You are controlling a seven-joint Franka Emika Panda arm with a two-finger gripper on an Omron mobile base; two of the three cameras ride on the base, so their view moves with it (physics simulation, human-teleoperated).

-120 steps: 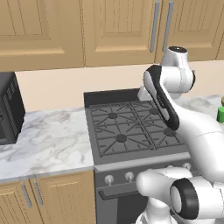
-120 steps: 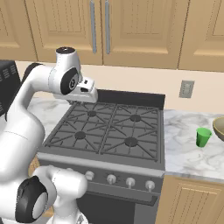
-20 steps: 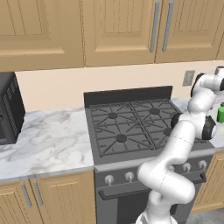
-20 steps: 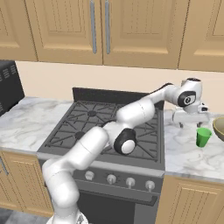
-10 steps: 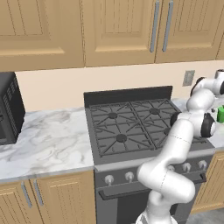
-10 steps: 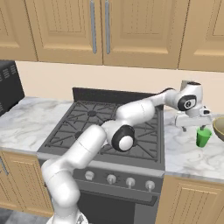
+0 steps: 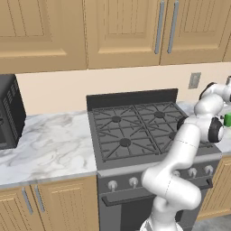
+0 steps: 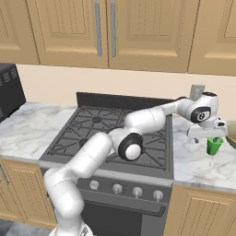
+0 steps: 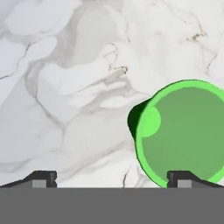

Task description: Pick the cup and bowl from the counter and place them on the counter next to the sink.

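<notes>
Cup count first: we see one cup (image 8: 213, 145), bright green, standing upright on the white marble surface (image 8: 198, 162) to the right of the stove (image 8: 115, 133). From the hand camera we look down into its open mouth (image 9: 183, 133), which sits toward the right, with bare marble (image 9: 65, 87) to its left. One end effector (image 8: 206, 136) hangs directly above the cup; its two dark fingertips (image 9: 41, 177) are spread wide, the right one lying over the cup's near rim, and nothing is pinched between them. We make out only an olive sliver of one bowl (image 8: 232, 136) at the right edge, just beside the cup. Around them: one black gas stove with grates, one wall outlet (image 8: 197, 91), wooden cabinets (image 8: 106, 32) overhead, and a dark appliance (image 7: 10, 113) far left.
</notes>
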